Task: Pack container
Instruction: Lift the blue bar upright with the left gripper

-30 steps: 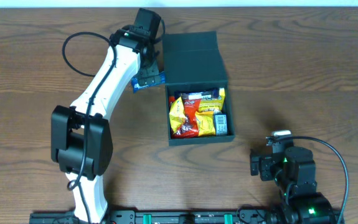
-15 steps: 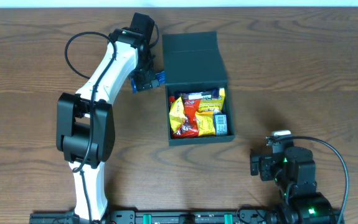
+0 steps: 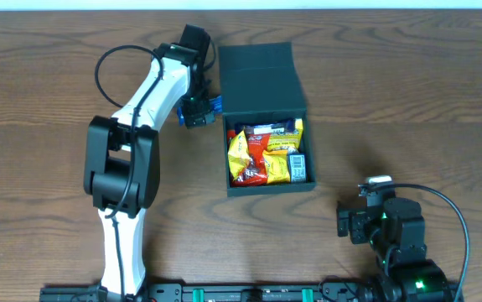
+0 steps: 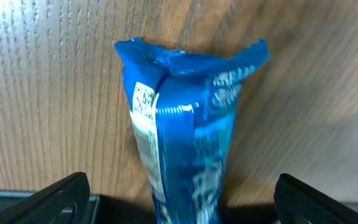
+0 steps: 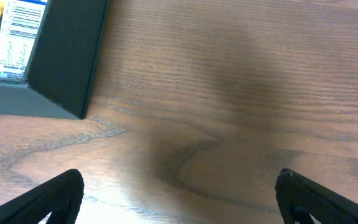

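The dark teal container (image 3: 227, 159) stands open at mid-table, its hinged lid (image 3: 260, 80) lying flat behind it. Several red and yellow snack packets (image 3: 266, 155) fill it. A blue snack packet (image 3: 215, 104) lies on the table by the box's left rear corner, mostly hidden under my left gripper (image 3: 199, 111). In the left wrist view the blue packet (image 4: 185, 143) runs between the jaws of my left gripper (image 4: 179, 211), which stand wide apart and do not touch it. My right gripper (image 3: 365, 222) is open and empty near the front right, also shown in its wrist view (image 5: 179, 199).
The box's near right corner (image 5: 60, 68) shows in the right wrist view. The white left arm (image 3: 136, 117) reaches across the left half of the wooden table. The table's far edge runs just behind the lid.
My left gripper has come down toward the table, and the arm has swung. The blue packet is now more covered by it. The right arm has not moved.
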You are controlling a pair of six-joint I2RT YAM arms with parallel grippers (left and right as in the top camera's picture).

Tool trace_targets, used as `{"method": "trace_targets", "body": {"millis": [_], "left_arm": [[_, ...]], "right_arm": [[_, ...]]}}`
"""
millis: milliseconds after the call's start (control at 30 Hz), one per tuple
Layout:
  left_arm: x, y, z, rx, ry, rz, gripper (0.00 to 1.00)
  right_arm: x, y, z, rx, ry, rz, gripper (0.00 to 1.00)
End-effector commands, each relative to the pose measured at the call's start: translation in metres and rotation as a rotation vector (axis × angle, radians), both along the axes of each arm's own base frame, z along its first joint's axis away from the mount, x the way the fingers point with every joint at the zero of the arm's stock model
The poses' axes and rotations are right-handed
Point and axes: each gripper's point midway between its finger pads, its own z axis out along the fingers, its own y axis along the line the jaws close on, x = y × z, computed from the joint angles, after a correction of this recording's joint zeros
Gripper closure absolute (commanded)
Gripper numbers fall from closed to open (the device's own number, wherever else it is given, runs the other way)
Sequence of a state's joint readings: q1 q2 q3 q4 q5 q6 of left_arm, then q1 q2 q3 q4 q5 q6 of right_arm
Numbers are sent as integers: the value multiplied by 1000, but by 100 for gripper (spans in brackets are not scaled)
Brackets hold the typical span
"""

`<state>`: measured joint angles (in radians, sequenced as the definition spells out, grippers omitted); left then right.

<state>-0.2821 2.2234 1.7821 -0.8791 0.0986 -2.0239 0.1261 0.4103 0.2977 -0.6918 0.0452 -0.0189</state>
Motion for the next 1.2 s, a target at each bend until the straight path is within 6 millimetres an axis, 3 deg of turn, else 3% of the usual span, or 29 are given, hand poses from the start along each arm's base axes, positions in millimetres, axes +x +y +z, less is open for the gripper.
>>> {"method": "trace_targets", "body": {"millis": [0,167,400,733,900,1167], "left_arm": [[1,3,-10,4,25,59,4],[2,8,-11,68,4,57,4],[13,0,-12,62,-44,37,4],[11,-5,-30,69,-20,24,0],[12,-5,-30,73,-22,25,27],[11,-5,-30,72,-22,24,63]], "right_arm": [[0,-3,1,-2,-4,-16,1],[0,-3,1,-2,-4,-16,1],[0,-3,1,-2,-4,-16,1],[0,-3,1,-2,-4,-16,1],[0,-3,1,-2,-4,-16,1],[0,-3,1,-2,-4,-16,1]]}}
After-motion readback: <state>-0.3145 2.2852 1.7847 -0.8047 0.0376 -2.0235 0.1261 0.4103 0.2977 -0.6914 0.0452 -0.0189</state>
